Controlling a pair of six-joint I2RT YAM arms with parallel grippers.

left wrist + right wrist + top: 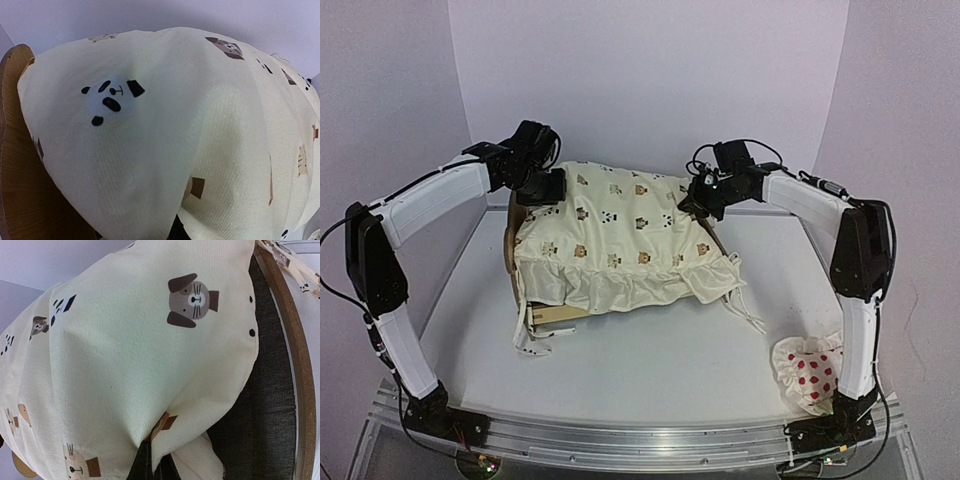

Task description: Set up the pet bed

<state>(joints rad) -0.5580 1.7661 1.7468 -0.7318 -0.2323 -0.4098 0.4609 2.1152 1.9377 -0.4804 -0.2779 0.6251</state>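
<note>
The pet bed [555,317] is a light plywood frame in mid-table, mostly hidden under a cream cover [620,240] printed with small animals. Its scalloped headboard [510,240] shows at the left. My left gripper [545,188] is at the cover's far left corner and my right gripper [698,200] at its far right corner. In the left wrist view the cover [150,125] spreads below the left gripper [177,231], hiding all but a dark fingertip, beside the headboard [20,190]. In the right wrist view the right gripper [150,460] pinches a fold of the cover [125,340] above the grey felt base [265,390].
A white pillow with red dots [808,372] lies at the near right by the right arm's base. Cover ties [745,305] trail onto the table right of the bed. White walls close in the back and sides.
</note>
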